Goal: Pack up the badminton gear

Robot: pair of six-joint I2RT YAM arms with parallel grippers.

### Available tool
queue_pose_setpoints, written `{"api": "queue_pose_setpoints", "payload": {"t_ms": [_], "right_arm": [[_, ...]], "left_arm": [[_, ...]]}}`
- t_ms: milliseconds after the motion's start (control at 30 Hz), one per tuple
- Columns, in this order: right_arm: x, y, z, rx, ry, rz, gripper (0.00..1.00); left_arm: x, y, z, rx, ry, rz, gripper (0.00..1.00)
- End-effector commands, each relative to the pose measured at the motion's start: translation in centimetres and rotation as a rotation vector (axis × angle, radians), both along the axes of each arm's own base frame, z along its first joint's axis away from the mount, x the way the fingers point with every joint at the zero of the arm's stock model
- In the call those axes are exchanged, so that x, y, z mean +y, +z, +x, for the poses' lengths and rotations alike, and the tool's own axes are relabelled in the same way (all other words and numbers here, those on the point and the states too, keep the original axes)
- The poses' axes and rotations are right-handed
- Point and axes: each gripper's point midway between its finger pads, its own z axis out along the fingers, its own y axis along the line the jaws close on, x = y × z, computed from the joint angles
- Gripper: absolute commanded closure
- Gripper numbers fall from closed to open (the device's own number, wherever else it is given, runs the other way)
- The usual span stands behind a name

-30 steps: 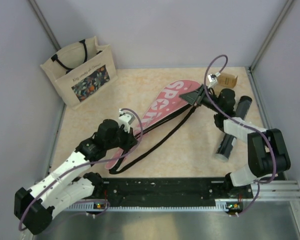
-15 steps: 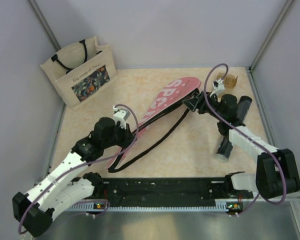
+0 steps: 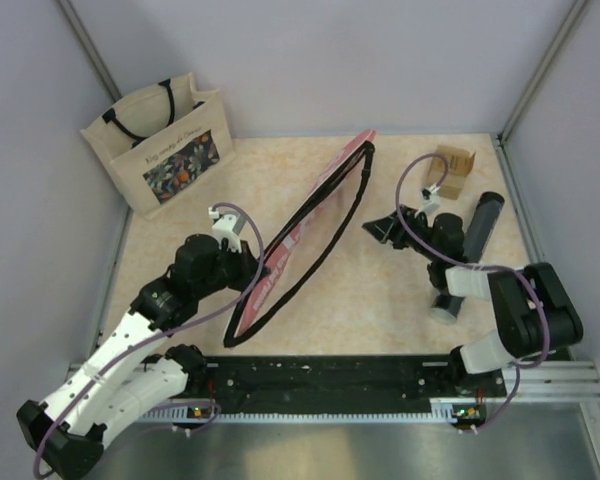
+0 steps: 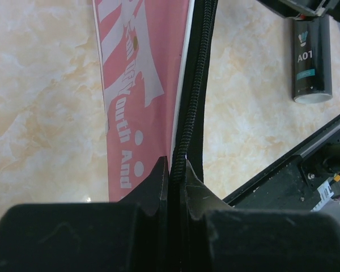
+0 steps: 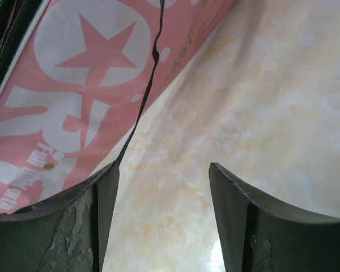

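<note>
The long pink fabric "SPORT" cover (image 3: 298,228) stands tipped up on its long edge across the middle of the beige marbled tabletop (image 3: 380,300), running from my left arm toward the back wall. My left gripper (image 3: 248,272) is pinched tight on the black zip edge (image 4: 195,85) at the cover's near end. The black strap (image 3: 280,300) trails in a loop beside the cover. My right gripper (image 3: 380,228) sits just right of the cover, jaws spread wide with only bare table between them. The dark cylindrical tube (image 3: 480,215) lies on the right, partly under my right arm, near a small brown cardboard box (image 3: 454,165). A beige tote bag with floral print (image 3: 170,150) stands at the far left.
</note>
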Motion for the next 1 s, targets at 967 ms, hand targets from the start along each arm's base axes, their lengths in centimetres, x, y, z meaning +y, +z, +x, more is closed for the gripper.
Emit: {"api": "queue_pose_setpoints", "payload": {"t_ms": [967], "right_arm": [[11.1, 11.8, -1.0, -0.312, 0.329, 0.561, 0.35]], "left_arm": [[-1.5, 3.0, 1.7, -0.110, -0.004, -0.112, 1.00]]}}
